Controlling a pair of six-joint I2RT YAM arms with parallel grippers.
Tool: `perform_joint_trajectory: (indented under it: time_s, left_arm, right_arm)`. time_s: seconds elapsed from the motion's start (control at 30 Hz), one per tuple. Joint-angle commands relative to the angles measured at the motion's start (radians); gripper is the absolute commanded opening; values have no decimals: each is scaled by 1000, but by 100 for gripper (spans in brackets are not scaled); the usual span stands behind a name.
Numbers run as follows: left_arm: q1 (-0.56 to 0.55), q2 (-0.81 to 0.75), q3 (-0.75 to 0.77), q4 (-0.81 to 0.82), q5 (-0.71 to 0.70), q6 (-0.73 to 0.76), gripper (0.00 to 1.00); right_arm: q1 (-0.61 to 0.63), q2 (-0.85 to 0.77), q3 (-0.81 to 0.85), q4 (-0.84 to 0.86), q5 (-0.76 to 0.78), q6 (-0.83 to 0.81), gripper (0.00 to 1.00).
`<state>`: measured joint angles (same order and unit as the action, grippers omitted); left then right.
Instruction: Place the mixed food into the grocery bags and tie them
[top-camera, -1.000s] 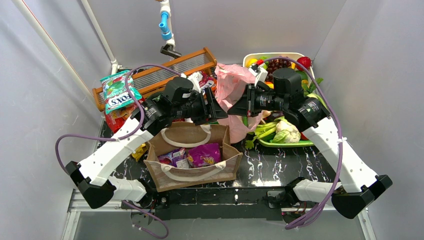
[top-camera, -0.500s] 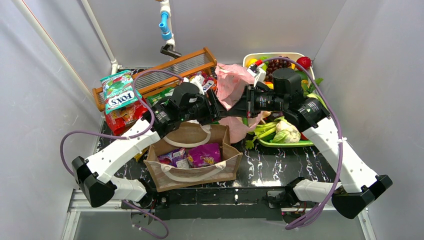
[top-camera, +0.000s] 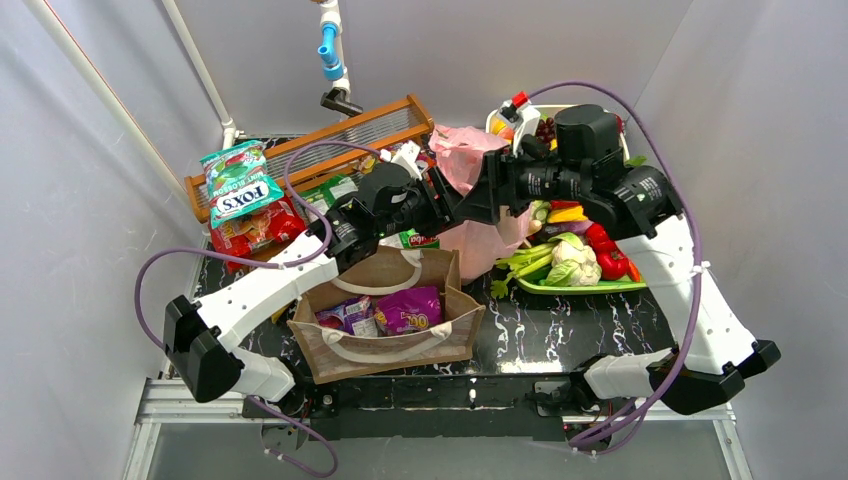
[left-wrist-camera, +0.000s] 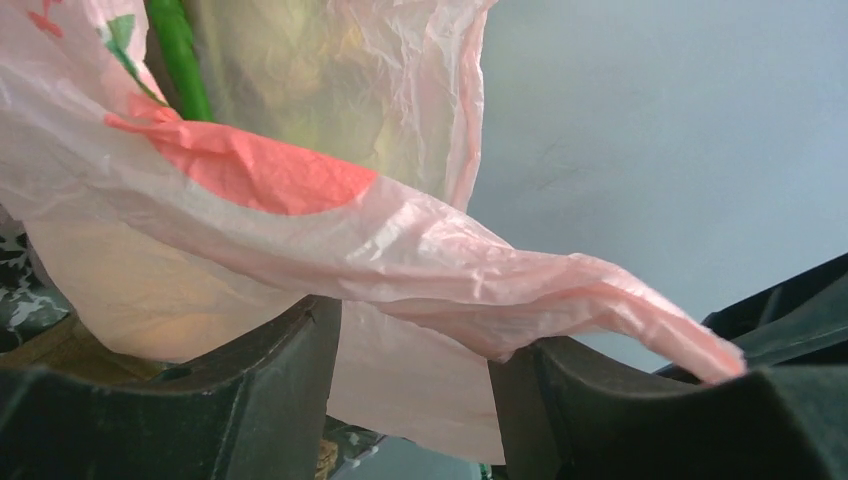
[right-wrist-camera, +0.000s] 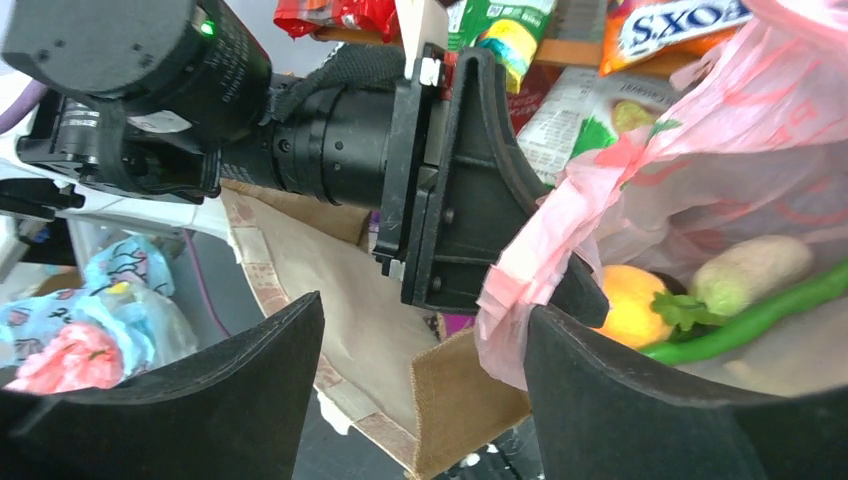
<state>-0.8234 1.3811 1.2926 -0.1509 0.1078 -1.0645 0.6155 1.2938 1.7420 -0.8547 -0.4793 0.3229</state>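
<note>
Behind the tote (top-camera: 335, 362), the crumpled see-through pink bag (top-camera: 480, 240) holds produce (right-wrist-camera: 625, 300); left gripper (left-wrist-camera: 415, 335) half open, handle (left-wrist-camera: 450, 265) seemingly draped across; right gripper (right-wrist-camera: 425, 320) wide, empty.

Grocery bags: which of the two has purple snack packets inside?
The brown tote with white loop handles. The pink plastic bag behind it holds a yellow fruit and a green stalk.

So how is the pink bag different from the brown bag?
The pink bag is thin, crinkly and see-through; the brown bag is stiff and boxy, with white loop handles. The pink bag holds toy fruit and vegetables; the brown bag holds shiny snack packets. The pink bag sits farther back, the brown bag in front of it. Both are open and untied.
</note>
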Motion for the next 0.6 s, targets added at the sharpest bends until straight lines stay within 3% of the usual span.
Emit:
perform_joint_trajectory:
  time_s: [0.0,0.4,0.57]
  left_arm:
    - [-5,-7,-29,88,-4,-31,53]
    - [-5,35,-18,124,5,-52,53]
    - [-5,38,-14,123,3,-54,53]
  right_arm:
    - [3,13,135,-65,69,-113,80]
    - [0,53,234,-71,225,-197,85]
    - [0,8,136,-47,463,-208,84]
